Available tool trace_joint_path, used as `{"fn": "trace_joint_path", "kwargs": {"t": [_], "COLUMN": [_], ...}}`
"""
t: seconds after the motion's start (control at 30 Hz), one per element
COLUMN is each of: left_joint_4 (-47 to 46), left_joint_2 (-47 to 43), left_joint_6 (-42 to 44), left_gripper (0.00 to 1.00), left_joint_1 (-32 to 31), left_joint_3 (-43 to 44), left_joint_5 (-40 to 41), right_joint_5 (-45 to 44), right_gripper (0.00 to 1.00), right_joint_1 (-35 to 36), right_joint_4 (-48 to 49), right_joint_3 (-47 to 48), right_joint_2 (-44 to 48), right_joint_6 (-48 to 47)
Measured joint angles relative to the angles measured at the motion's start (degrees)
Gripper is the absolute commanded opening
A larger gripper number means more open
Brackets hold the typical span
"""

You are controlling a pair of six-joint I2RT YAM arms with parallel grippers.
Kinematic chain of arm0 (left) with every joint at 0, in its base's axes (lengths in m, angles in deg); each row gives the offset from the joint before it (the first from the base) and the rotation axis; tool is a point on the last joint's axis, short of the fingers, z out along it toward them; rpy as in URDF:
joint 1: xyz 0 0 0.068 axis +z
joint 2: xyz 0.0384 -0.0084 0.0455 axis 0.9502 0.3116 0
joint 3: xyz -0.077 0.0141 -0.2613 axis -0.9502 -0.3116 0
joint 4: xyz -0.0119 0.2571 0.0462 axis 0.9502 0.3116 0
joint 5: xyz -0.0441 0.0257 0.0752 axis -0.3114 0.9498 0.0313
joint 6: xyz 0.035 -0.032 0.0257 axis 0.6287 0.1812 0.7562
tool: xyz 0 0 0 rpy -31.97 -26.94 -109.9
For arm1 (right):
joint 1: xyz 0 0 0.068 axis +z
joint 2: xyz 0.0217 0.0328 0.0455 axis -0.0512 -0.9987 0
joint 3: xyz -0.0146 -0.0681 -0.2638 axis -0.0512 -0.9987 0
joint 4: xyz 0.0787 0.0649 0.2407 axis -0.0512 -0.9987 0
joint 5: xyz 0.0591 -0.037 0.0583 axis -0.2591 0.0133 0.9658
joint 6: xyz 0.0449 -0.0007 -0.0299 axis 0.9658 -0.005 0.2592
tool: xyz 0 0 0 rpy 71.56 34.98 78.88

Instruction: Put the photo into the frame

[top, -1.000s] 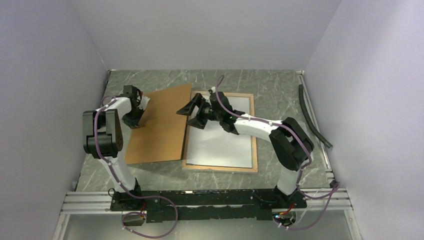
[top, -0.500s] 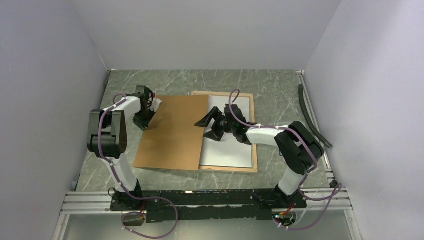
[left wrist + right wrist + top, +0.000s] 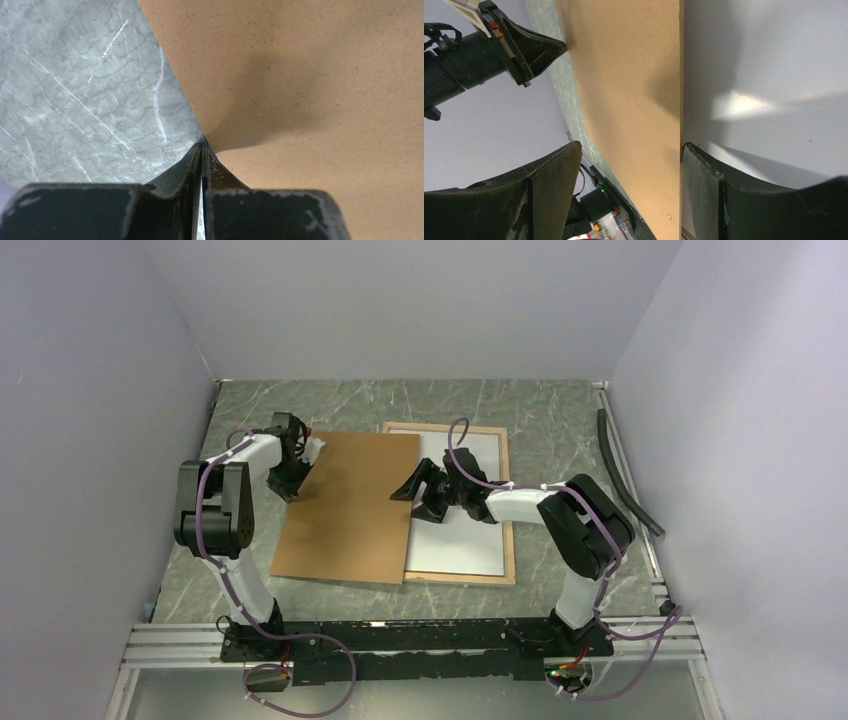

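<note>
The frame (image 3: pixel 450 426) lies flat at centre right, its pale wood back up. A white sheet (image 3: pixel 465 545) fills it; no printed photo face shows. A plain brown backing board (image 3: pixel 345 510) covers the frame's left part. My left gripper (image 3: pixel 299 471) is shut on the board's far left edge; the left wrist view shows its tips (image 3: pixel 202 149) closed on the board (image 3: pixel 325 100). My right gripper (image 3: pixel 413 496) is open astride the board's right edge. In the right wrist view (image 3: pixel 624 170) the board (image 3: pixel 634 90) stands between its spread fingers (image 3: pixel 704 175), over the white sheet (image 3: pixel 774 75).
The grey marble table (image 3: pixel 540 405) is walled in at the back and on both sides. A black hose (image 3: pixel 625 465) lies along the right edge. An aluminium rail (image 3: pixel 400 635) with both arm bases runs along the near edge.
The backing board has moved right, turned square and settled over the frame's left part. My left gripper came right with it. My right gripper shifted right and nearer, still open.
</note>
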Motion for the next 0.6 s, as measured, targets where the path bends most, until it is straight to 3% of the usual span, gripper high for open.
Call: {"fn": "trace_joint_path", "kwargs": {"t": [0.6], "left_joint_4": [0.26], "left_joint_2": [-0.15], "left_joint_6": [-0.11], "left_gripper": [0.10], "left_joint_1": [-0.11], "left_joint_3": [-0.07], "left_joint_5": [-0.46], "right_joint_5": [3.52], "right_gripper": [0.52], "right_joint_1": [0.46], "right_joint_4": [-0.52], "right_joint_3": [3.98], "right_joint_2": [-1.97], "right_joint_6": [-2.80]}}
